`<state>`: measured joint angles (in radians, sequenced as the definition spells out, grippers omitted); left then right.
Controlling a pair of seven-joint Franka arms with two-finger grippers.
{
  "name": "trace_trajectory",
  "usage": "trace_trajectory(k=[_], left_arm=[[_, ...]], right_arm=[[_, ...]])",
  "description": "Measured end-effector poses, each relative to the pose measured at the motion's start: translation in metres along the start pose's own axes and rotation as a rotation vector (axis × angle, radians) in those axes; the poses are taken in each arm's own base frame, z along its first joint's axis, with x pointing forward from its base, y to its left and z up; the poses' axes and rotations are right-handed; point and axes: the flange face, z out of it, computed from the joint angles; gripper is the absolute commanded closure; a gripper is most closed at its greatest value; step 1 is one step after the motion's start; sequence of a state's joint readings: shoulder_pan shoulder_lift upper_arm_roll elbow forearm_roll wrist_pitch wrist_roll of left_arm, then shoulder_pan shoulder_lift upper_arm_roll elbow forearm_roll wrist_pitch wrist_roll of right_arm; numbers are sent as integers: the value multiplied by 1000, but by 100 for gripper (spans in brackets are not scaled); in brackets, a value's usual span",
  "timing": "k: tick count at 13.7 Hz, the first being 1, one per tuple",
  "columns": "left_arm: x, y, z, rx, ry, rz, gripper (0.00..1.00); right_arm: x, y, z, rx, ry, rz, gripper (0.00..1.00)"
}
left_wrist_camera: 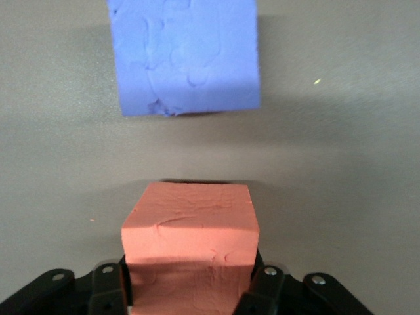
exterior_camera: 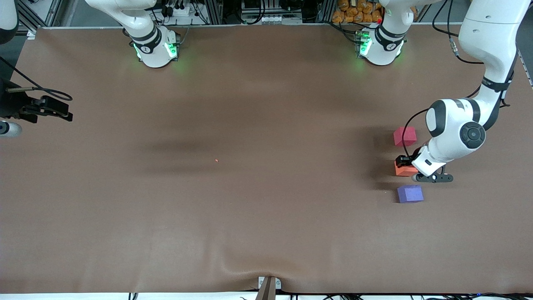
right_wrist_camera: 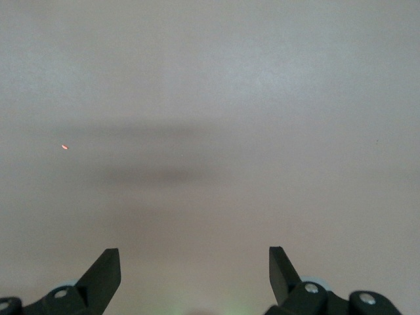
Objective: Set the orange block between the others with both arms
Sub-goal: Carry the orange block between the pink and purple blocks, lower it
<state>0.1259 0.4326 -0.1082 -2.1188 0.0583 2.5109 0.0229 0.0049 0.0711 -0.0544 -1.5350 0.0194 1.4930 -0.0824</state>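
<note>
The left gripper [exterior_camera: 404,163] is in clear sight in the front view, and its wrist view shows it clenched on the orange block [exterior_camera: 403,169].

Front view, right of centre: orange block sits between the pinkish-red block [exterior_camera: 404,136] above and the purple-blue block [exterior_camera: 410,194] below, apart from both. Left wrist view shows only orange block [left_wrist_camera: 190,252] and purple-blue block [left_wrist_camera: 185,56], fingers [left_wrist_camera: 107,289] pressing the orange sides. Right gripper [right_wrist_camera: 194,269], at the front view's left edge [exterior_camera: 50,110], waits with jaws released over bare brown table [exterior_camera: 250,208]. No legible writing.
</note>
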Motion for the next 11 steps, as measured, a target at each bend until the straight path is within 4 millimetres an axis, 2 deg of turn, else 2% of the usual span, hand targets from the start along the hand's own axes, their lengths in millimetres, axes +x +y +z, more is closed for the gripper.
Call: trace_trajectory(k=[5,7,8,9,11], left_arm=[[-2,-6,5,4,-6,-3,87],[-2,-6,6,4,-9,-3,81],[-2,-6,6,4,-9,-3,60],[-2,-6,7,4,-9,-3,1],[-2,-5,7,4,-9,-1,0]], right_arm=[[0,0,2,1,-4,-1,0],[0,0,2,1,-4,-1,0],[0,0,2,1,-4,-1,0],[0,0,2,1,-4,-1,0],[0,-1,2,2,-4,-1,0]])
